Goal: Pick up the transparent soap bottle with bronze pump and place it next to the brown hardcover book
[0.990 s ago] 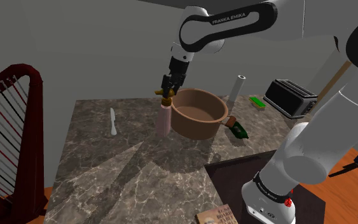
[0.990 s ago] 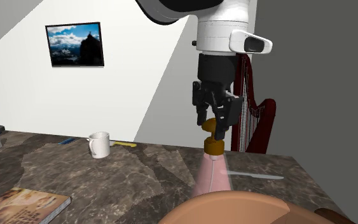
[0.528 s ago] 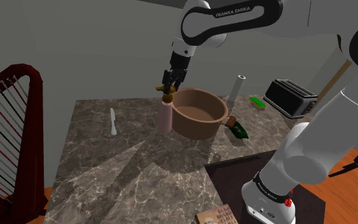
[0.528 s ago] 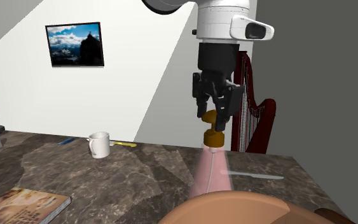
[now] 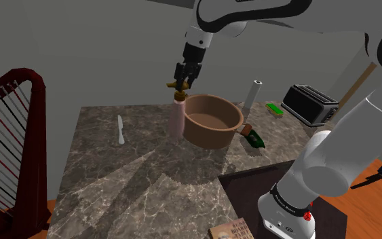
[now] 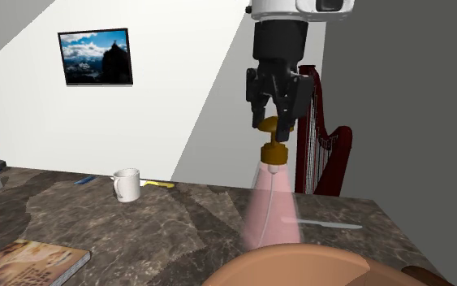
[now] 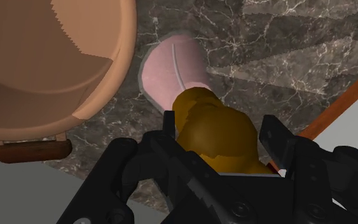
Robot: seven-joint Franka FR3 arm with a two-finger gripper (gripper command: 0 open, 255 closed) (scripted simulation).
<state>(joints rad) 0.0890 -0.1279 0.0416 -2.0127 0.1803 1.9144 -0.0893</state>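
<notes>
Your gripper [image 6: 273, 123] is clenched on the bronze pump [image 7: 219, 137] of the bottle [image 5: 176, 121], a finger on either side of it. The pink see-through body hangs straight down below. The bottle is at the far side of the counter [image 5: 115, 170], just beside the pot [image 5: 213, 122], on the pot's left in the shoulder view. Its base is off the counter.

I take this to be the lift, with the carry not yet begun. The book [image 5: 231, 231] lies at the near edge, just beside the stand [image 5: 247, 190], well apart from the bottle.

Next, I judge, you need enough height to clear the pot's rim. After that, sweep toward the near edge and set the bottle down upright beside the book. The hold is on the pump alone, so move gently: the body may swing.
</notes>
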